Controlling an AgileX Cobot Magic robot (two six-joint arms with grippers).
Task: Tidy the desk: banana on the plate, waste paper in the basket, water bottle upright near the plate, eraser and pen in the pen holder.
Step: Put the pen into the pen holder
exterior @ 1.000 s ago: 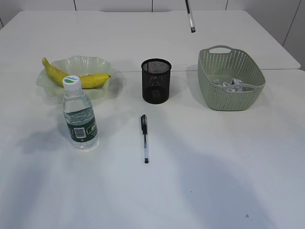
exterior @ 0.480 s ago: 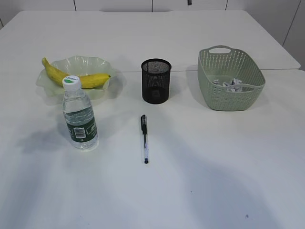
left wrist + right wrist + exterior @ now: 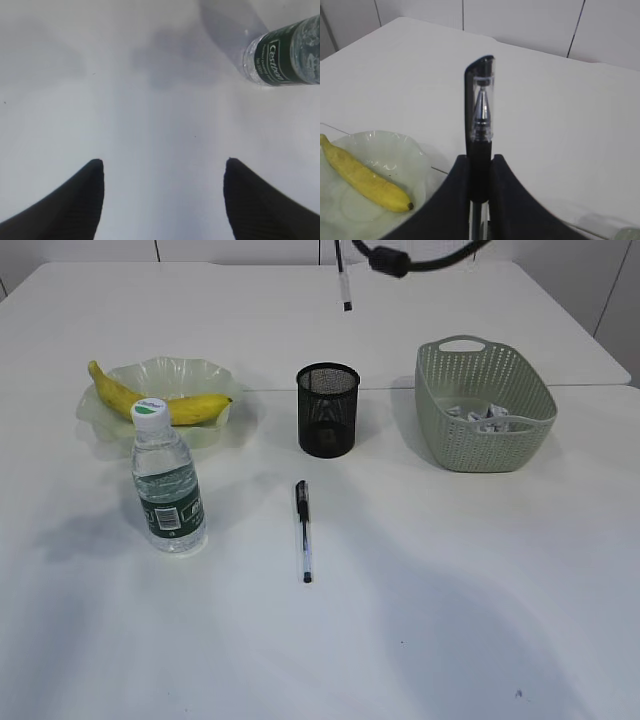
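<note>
Right gripper (image 3: 480,175) is clamped on a pen (image 3: 480,125), capped end sticking out past the fingertips; in the exterior view that pen (image 3: 343,275) hangs at the top edge, above and behind the holder (image 3: 327,409), clear of the table (image 3: 450,570). Left gripper (image 3: 162,170) is wide open and holds nothing, fingers (image 3: 80,200) over bare table, bottle (image 3: 285,50) off to its upper right. Banana (image 3: 150,398) lies on the plate (image 3: 200,372), back left. Bottle (image 3: 167,480) stands upright just in front of the plate, cap on. Second pen (image 3: 303,530) lies flat on the table in front of the holder, apart from it. Basket (image 3: 483,405) sits to the right with crumpled paper (image 3: 487,416) inside. Eraser: cannot tell where it is.
</note>
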